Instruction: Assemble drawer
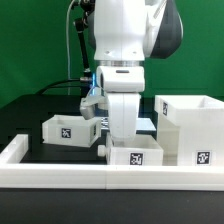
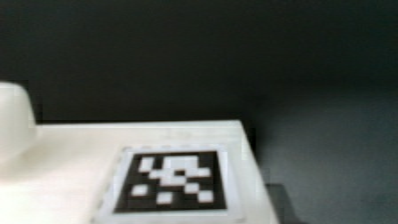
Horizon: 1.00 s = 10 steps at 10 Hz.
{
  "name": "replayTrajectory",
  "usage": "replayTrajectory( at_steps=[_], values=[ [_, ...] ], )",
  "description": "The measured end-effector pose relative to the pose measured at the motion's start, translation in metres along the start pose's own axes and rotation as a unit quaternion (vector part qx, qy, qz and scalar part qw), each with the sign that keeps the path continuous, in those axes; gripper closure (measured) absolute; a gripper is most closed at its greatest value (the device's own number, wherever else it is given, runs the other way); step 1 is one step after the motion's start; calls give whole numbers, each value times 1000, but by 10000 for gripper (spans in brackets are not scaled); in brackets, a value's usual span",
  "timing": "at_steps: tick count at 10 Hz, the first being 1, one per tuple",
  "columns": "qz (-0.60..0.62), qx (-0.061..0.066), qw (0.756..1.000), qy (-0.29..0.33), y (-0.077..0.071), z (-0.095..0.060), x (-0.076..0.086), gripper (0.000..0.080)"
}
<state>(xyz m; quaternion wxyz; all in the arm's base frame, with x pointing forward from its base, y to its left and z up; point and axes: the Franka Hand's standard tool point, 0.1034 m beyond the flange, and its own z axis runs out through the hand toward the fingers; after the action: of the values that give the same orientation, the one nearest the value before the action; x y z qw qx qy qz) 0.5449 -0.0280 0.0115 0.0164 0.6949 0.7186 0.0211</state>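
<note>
Two low white open-topped drawers lie on the dark table. One drawer [image 1: 68, 128] is at the exterior view's left. The other drawer [image 1: 137, 154] is in front, by the border rail. My gripper [image 1: 118, 138] hangs straight down at the near drawer's rim. Its fingertips are hard to make out there. The taller white housing [image 1: 190, 125] stands at the exterior view's right. The wrist view shows a white tagged face [image 2: 175, 180] close below the camera. My fingers are out of that picture.
The long white border rail [image 1: 90, 176] runs along the front and turns back at the exterior view's left [image 1: 12, 148]. A rounded white shape [image 2: 11, 120] sits at the wrist view's edge. Cables hang behind the arm [image 1: 72, 40].
</note>
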Motion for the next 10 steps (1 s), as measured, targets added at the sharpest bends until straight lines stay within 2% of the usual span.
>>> replayTrajectory(
  at_steps=[2,5,6,7,10],
  values=[
    [-17,5,1000,-5,2,0,6,758],
    [-16,8,1000,-4,1,1,5,758],
    [-16,15,1000,-4,1,2,7,758],
    [-13,28,1000,-4,2,2,9,758],
    [-9,28,1000,-4,3,2,10,758]
  ],
)
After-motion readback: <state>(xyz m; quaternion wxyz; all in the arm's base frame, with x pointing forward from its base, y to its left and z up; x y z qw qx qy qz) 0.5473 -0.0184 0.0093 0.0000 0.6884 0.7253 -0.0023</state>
